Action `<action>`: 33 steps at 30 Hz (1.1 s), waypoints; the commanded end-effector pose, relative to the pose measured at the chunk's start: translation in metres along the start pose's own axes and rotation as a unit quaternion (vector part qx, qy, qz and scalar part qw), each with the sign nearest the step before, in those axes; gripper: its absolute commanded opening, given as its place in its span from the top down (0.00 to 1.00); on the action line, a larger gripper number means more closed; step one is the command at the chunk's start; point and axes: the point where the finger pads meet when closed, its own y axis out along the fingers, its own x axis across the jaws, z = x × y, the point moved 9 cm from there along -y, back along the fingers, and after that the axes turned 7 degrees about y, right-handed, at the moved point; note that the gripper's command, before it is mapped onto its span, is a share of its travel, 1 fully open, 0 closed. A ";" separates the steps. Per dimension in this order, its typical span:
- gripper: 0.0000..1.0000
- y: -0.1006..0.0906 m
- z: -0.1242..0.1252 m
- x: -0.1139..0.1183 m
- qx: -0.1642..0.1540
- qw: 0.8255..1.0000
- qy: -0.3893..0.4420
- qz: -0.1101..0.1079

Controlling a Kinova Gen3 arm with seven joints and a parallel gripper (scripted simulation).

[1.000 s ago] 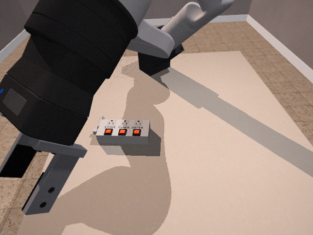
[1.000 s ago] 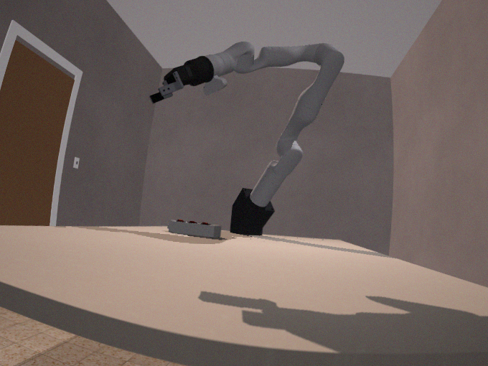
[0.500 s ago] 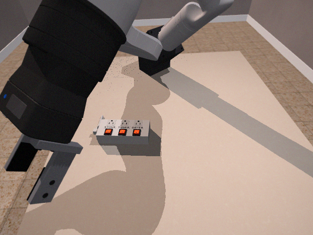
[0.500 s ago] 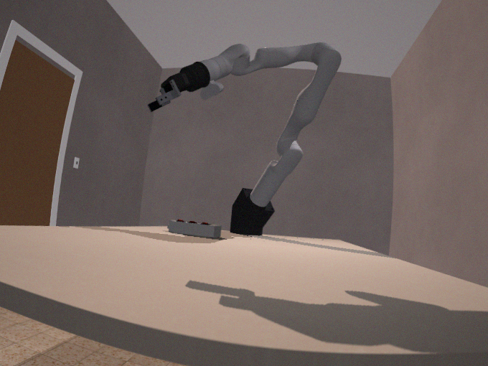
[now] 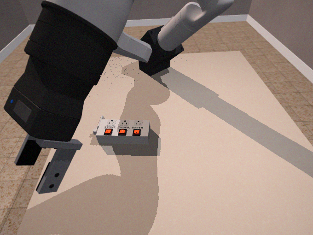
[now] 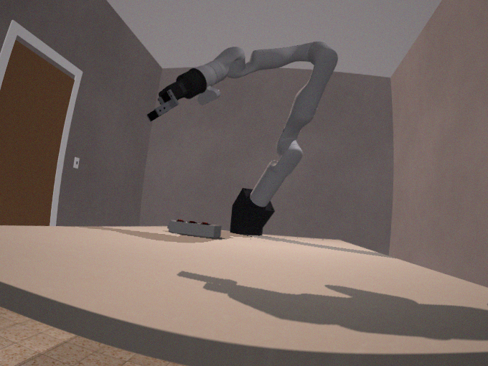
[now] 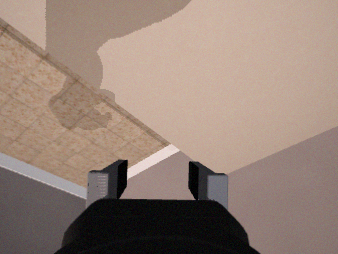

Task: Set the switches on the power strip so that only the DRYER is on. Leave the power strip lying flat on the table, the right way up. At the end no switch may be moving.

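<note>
A grey power strip [image 5: 124,135] [image 6: 194,228] lies flat on the beige table [image 5: 214,164] [image 6: 118,283] [image 7: 225,75], right way up. It has three red rocker switches labelled STOVE [image 5: 108,131], TUNER [image 5: 122,132] and DRYER [image 5: 136,132]; all three glow red. My gripper [image 5: 36,168] [image 6: 157,111] [image 7: 158,173] is open and empty. It hangs high in the air, above and to the left of the strip. The wrist view shows only the table's edge, the floor and the wall; the strip is not in it.
The arm's black base [image 5: 158,56] [image 6: 250,212] stands on the table just behind the strip. The table's left edge is near the strip. A door [image 6: 27,138] is in the left wall.
</note>
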 end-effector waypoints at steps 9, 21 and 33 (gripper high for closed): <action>0.00 0.001 0.006 -0.018 0.016 1.000 -0.009 0.009; 0.00 0.006 0.020 -0.040 0.046 0.999 -0.018 0.018; 0.00 0.007 0.027 -0.050 0.061 0.998 -0.022 0.022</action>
